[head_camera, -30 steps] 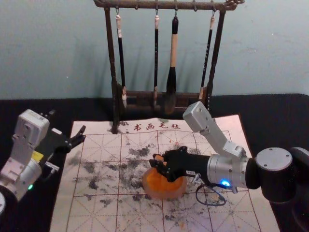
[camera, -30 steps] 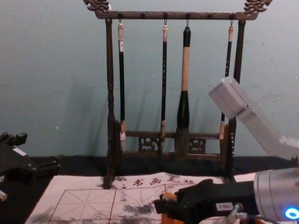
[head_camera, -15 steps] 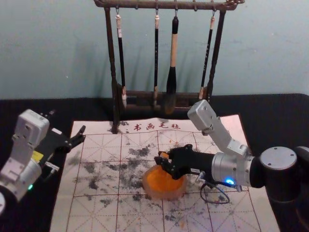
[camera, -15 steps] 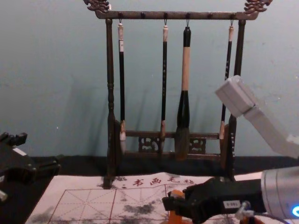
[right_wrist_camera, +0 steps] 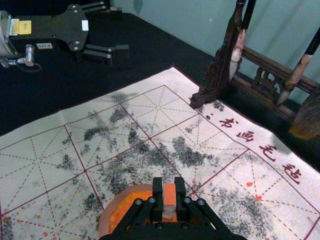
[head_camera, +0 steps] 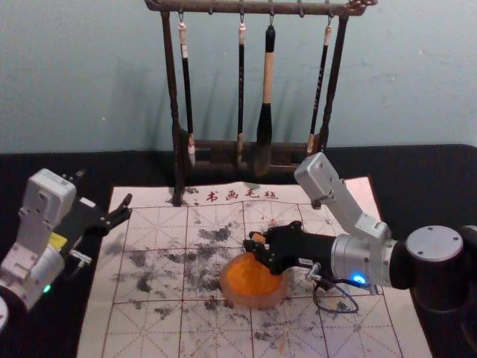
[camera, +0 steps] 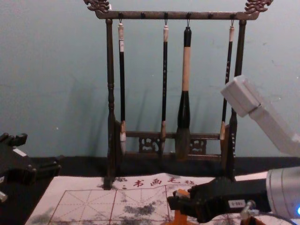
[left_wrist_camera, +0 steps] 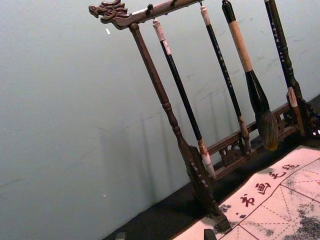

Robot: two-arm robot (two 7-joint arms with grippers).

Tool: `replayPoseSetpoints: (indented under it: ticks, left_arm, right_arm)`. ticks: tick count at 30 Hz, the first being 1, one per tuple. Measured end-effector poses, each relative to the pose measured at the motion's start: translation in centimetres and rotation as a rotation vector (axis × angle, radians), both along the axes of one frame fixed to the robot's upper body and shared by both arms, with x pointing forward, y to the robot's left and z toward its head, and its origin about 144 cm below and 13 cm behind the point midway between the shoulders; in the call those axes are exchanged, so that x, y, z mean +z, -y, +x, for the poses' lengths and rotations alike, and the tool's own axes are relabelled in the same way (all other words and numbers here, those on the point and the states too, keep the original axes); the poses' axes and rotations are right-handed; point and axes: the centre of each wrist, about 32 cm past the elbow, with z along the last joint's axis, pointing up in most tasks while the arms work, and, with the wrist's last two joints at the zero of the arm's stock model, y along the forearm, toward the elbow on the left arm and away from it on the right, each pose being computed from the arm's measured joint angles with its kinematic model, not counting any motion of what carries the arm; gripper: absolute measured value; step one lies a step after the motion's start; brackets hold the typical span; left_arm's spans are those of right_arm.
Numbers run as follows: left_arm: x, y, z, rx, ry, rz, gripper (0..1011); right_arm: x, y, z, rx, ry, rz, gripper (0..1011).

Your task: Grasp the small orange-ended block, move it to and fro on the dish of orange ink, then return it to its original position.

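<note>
Block (head_camera: 258, 238) and right pincer (head_camera: 254, 246) are together above the far part of the dish (head_camera: 255, 301). The right pincer is closed in on the block, its two fingers set narrowly apart with the block gripped between them. In the right wrist view the block turns an orange end up, with a pale band beneath; the chest view shows it roughly upright. Its lower end is hard to make out: the fingers cover part of it in the head view, so I cannot tell whether it touches the orange ink (head_camera: 248, 276).

The dish sits on the mat (head_camera: 149, 328), somewhat to the near side of its middle. The right pincer hides its far right rim in the head view, and the lower edge of the right wrist view cuts the dish off.

The left pincer (head_camera: 105, 189) is parked at the left, above the dark counter (head_camera: 417, 171) beside the mat, its fingers spread wide and holding nothing. The left arm runs off the left edge of the head view.

At the far side stands the wooden rack (head_camera: 171, 74), with four brushes (head_camera: 267, 82) hanging from it; their lower tips overlap its dark bars and are hard to separate.
</note>
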Motion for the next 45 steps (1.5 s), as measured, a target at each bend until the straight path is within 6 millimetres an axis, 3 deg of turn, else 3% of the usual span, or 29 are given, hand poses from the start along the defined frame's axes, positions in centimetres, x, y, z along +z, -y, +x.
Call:
replayPoseSetpoints:
  ticks: [10, 18, 28, 38, 45]
  left_arm:
    - [0.0, 0.0, 0.0, 0.0, 0.0, 0.0, 1010]
    - [0.0, 0.0, 0.0, 0.0, 0.0, 0.0, 1010]
    - [0.0, 0.0, 0.0, 0.0, 0.0, 0.0, 1010]
    - [0.0, 0.0, 0.0, 0.0, 0.0, 0.0, 1010]
    - [0.0, 0.0, 0.0, 0.0, 0.0, 0.0, 1010]
  right_arm:
    - [1.3, 0.2, -0.3, 0.003, 0.023, 0.038, 40]
    - [3.4, 0.8, -1.1, -0.01, 0.062, 0.082, 40]
    - [5.9, 2.5, -3.1, -0.054, 0.14, 0.11, 40]
    - [6.4, 5.4, -6.1, -0.119, 0.157, 0.102, 40]
    - [5.4, 7.0, -7.9, -0.165, 0.13, 0.087, 40]
